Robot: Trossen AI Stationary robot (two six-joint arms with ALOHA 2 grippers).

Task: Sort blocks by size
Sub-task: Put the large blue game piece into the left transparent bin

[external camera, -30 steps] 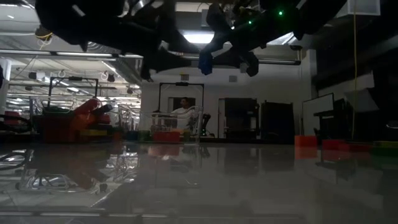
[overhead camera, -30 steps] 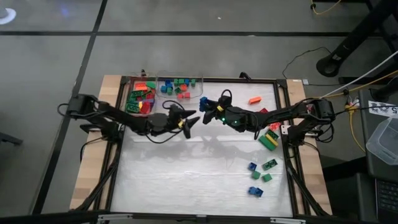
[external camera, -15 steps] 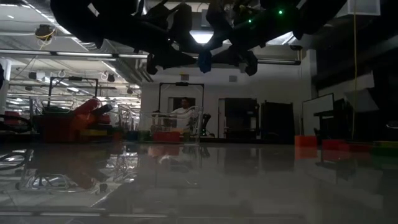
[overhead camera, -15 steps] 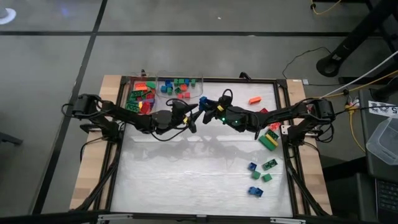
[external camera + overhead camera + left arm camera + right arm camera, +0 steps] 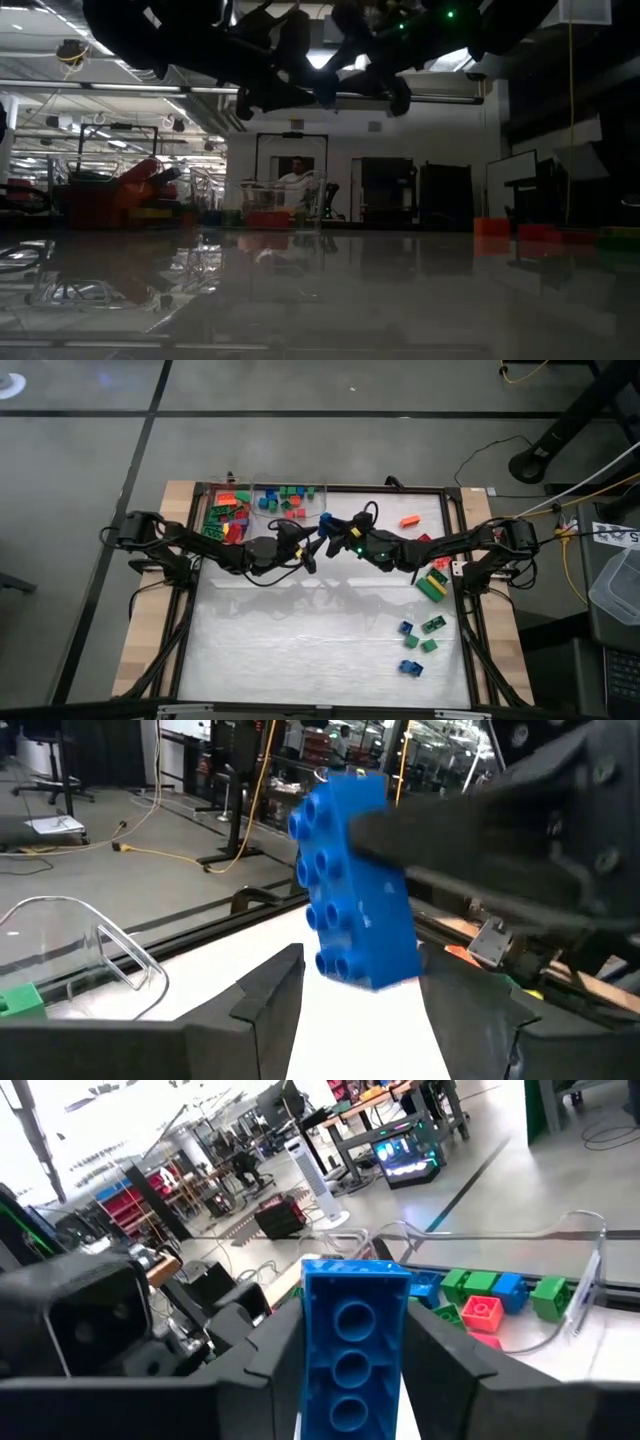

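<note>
High view: we see the left end effector (image 5: 303, 552) has moved in beside the right end effector (image 5: 329, 532), which grips a long blue block (image 5: 325, 522) above the bench (image 5: 300, 650) — left fingers (image 5: 270, 995) open around it, so a handover looks imminent.

From overhead I can pick out bricks of several colours heaped in the left bin (image 5: 226, 518). The blue brick's (image 5: 352, 1348) lower end runs off the right wrist picture.
</note>
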